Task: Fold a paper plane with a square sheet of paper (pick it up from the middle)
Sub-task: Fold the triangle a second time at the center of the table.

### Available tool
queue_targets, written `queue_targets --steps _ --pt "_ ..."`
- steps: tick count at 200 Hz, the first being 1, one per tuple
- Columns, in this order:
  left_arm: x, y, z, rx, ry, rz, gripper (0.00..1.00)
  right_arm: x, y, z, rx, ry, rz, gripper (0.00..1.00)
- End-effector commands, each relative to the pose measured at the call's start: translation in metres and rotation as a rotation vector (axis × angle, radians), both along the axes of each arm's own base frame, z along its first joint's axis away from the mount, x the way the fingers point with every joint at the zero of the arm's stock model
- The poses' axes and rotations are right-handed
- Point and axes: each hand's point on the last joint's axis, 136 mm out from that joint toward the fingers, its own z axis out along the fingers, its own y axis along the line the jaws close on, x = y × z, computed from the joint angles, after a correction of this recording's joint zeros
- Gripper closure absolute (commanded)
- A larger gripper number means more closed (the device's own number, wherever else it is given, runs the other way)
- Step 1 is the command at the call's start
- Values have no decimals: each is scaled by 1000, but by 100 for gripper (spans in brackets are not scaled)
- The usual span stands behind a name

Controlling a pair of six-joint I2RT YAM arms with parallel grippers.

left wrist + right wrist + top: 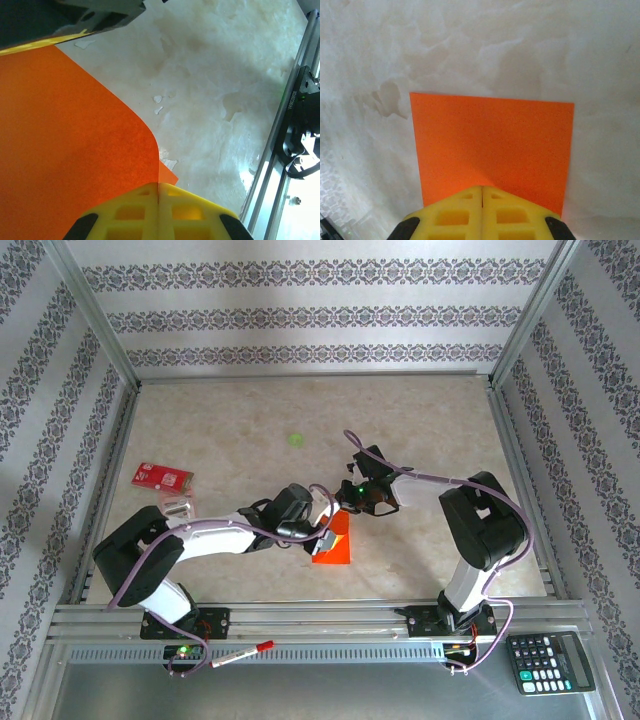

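The left arm (175,545), lower left, and right arm (485,525), lower right, are black with white segments and lilac cables (430,478). Their yellow fingers (452,216) have black corners.

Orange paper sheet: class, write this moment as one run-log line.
object: orange paper sheet | shape: rectangular, no dart point | left tool: shut on it | right tool: shut on it

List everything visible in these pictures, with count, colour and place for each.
table: one, beige, middle of view
square sheet of paper: one, bright orange, table centre
card: one, red with white print, table left
spot: one, green, beyond the sheet
calculator: one, black, near right corner
pen: one, white with red end, near edge, left
left gripper: one, yellow fingers, shut on the sheet
right gripper: one, yellow fingers, shut on the sheet
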Motion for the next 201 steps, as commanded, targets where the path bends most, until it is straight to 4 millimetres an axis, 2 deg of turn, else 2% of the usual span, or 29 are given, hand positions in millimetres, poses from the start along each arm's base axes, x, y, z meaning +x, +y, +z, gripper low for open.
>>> queue_targets --steps 1,47,95,201 --pt "8 4 -4 -38 39 30 100 -4 0 -8 -20 6 47 100" --pt "18 13 -14 -48 111 66 100 -9 -4 -19 -45 15 72 100" --pt "30 22 -18 -64 151 111 100 -12 -8 -21 -58 8 76 100" --pt "37 36 -37 -24 200 151 100 -14 -8 -23 -61 14 80 100"
